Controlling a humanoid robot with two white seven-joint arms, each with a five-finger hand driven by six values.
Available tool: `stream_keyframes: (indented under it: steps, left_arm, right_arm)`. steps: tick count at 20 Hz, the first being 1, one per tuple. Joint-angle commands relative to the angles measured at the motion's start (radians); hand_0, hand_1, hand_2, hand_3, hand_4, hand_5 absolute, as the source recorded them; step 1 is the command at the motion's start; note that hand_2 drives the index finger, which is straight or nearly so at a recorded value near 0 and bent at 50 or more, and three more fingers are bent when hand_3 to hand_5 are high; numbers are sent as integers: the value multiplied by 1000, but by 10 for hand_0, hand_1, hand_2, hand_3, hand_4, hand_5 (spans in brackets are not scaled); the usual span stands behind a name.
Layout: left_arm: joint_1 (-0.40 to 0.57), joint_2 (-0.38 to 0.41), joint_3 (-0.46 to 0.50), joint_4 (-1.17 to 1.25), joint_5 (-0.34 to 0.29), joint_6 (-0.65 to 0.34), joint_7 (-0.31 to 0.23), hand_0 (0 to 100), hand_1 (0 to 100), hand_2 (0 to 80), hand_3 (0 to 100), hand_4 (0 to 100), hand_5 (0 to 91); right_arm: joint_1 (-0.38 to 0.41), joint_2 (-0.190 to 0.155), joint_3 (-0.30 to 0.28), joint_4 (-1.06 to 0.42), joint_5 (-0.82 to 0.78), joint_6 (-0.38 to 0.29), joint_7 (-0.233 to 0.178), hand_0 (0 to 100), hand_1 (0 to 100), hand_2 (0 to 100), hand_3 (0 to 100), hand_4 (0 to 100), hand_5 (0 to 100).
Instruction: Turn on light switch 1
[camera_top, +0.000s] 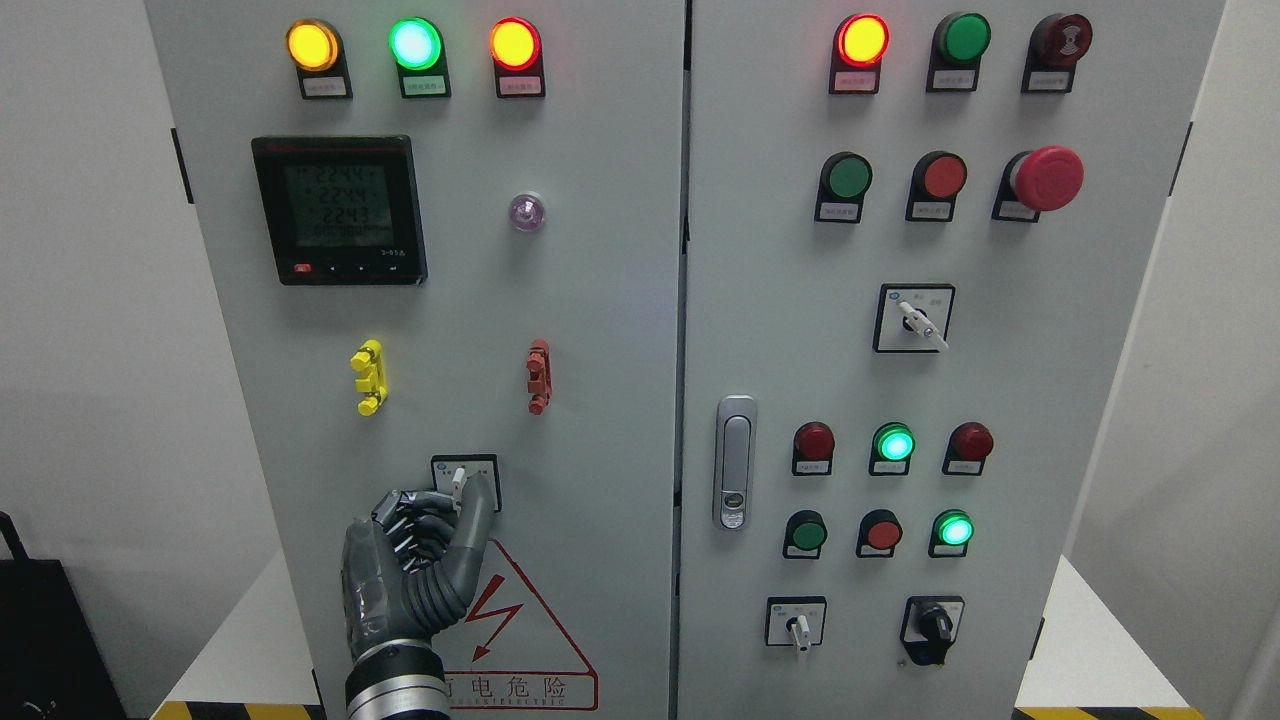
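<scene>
Straight above the hand (420, 560), a yellow clip (369, 377) sits on the grey panel, with a red clip (539, 375) to its right. Higher still is a black digital meter (340, 211), topped by amber, green and red lamps. A red warning triangle (520, 625) lies just right of the hand. Further right are a chrome door latch (735, 462) and a red mushroom button (1047, 178).

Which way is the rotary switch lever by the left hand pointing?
Roughly straight up: the white lever of the rotary switch stands near vertical, with the left hand's fingers at it.

Plain white walls (80, 300) behind
</scene>
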Motion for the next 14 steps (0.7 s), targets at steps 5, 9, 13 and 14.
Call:
stream_keyframes:
  steps: [5, 9, 13, 14]
  left_arm:
    - [7, 0, -1, 1, 0, -1, 1, 309, 564, 584, 861, 897, 802]
    - [5, -2, -3, 1, 2, -1, 1, 347, 564, 585, 863, 897, 802]
    - [5, -2, -4, 1, 2, -2, 1, 416, 562, 585, 866, 897, 802]
    - [5, -2, -4, 1, 2, -2, 1, 444, 556, 585, 867, 897, 802]
  right_arm:
    - [0, 0, 0, 0, 0, -1, 1, 54, 0, 0, 0, 0, 0]
    - [0, 0, 0, 0, 0, -1, 1, 54, 0, 0, 0, 0, 0]
    - [0, 0, 0, 0, 0, -1, 1, 53, 0, 0, 0, 0, 0]
    - [0, 0, 0, 0, 0, -1, -1, 54, 0, 0, 0, 0, 0]
